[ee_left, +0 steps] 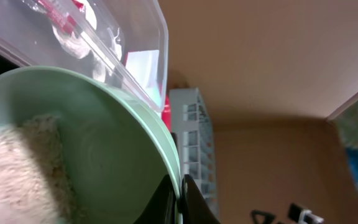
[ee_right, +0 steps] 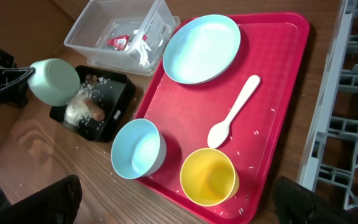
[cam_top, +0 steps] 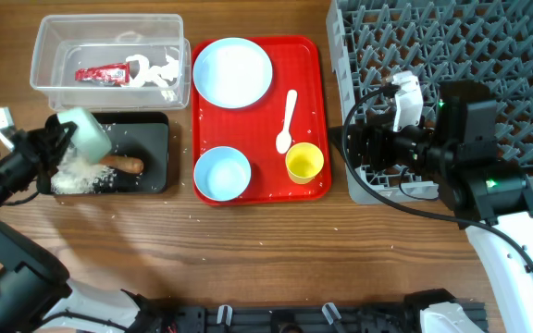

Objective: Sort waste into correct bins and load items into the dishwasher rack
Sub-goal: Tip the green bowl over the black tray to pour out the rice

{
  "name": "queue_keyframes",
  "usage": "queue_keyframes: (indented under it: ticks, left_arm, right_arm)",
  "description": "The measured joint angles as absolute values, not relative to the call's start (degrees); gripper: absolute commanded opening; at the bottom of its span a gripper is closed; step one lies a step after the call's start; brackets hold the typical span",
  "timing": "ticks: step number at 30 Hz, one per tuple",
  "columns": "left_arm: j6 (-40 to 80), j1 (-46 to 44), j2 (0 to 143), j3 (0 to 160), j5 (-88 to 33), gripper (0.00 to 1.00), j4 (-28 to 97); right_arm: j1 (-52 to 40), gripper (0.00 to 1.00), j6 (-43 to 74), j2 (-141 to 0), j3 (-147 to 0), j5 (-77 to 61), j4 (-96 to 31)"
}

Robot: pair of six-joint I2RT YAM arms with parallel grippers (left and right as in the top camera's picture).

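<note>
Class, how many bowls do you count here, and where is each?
2. The first bowl stands on the red tray's near-left corner. The second bowl, pinched by the left gripper, is tipped over the black tub, with rice piled beneath. None appears hidden.

Robot lab setup: arm [cam_top: 475,157] over wooden table [cam_top: 276,250], dishwasher rack [cam_top: 526,55] on tabletop

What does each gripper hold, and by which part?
Left gripper pinches the pale green round bowl by its rim; right gripper holds nothing.
</note>
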State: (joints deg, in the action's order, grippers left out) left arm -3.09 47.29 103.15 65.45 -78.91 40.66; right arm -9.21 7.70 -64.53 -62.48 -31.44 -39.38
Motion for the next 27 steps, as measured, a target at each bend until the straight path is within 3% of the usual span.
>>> queue_keyframes:
  ticks: [12, 23, 27]
  left_arm:
    - [14.59, 50.0, 103.42, 65.41, -82.61, 0.04, 40.64]
    - [16.32, 49.32, 103.39, 65.41, -83.05, 0.04, 40.64]
    - [15.77, 42.5, 101.75, 65.41, -77.01, 0.04, 40.4]
  right_arm:
    - [-9.21, 1.0, 7.7, -64.53, -62.48, -31.44, -39.38]
    - [-9.21, 1.0, 7.7, -64.53, -62.48, -31.44, -39.4]
    - [-9.21, 1.0, 7.7, -64.53, -62.48, -31.44, -39.79]
